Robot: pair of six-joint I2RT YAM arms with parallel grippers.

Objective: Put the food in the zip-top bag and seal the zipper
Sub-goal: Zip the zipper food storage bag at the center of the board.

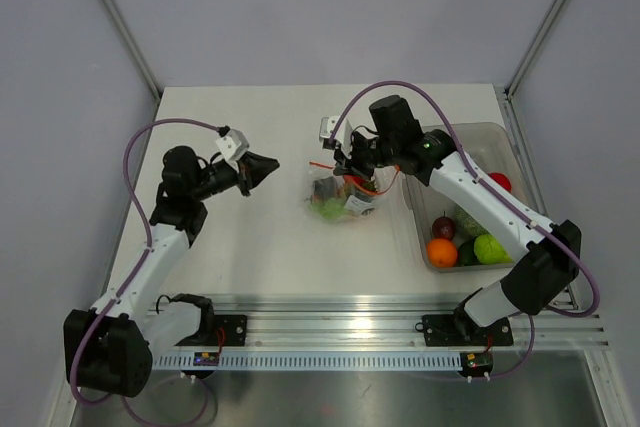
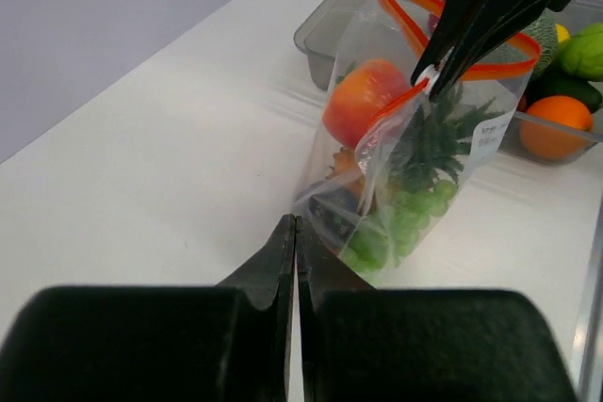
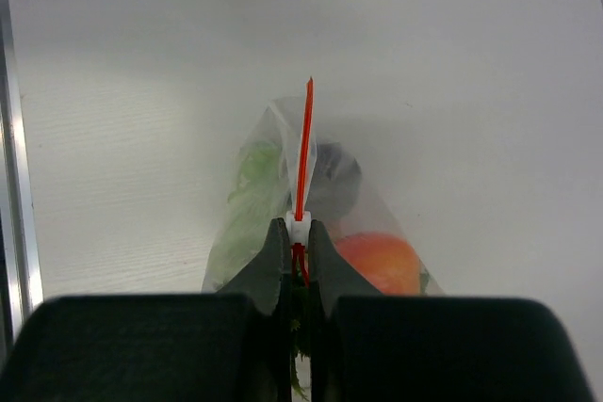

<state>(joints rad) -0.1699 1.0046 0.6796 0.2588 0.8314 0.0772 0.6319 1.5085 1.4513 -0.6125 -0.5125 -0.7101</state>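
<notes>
- The right gripper (image 2: 431,77) is clenched on the white slider (image 3: 299,225) of the zipper (image 3: 304,138). The left gripper (image 2: 295,233) is pinched closed on nothing, well apart from the bag.
- The zip-top bag (image 2: 396,195) stands on the table (image 1: 260,257) near the clear bin (image 2: 320,40). It holds a peach-coloured fruit (image 2: 363,101), pineapple leaves (image 2: 429,143) and green grapes (image 2: 400,218).
- Risk: nothing anchors the bag, so a pull along the zipper may drag or topple it rather than close the gaping mouth.
- White sticker (image 2: 492,134): print unreadable.

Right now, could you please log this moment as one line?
zip-top bag: upright, food inside, mouth partly open | right gripper: shut on zipper | left gripper: shut, empty, apart from bag
</notes>
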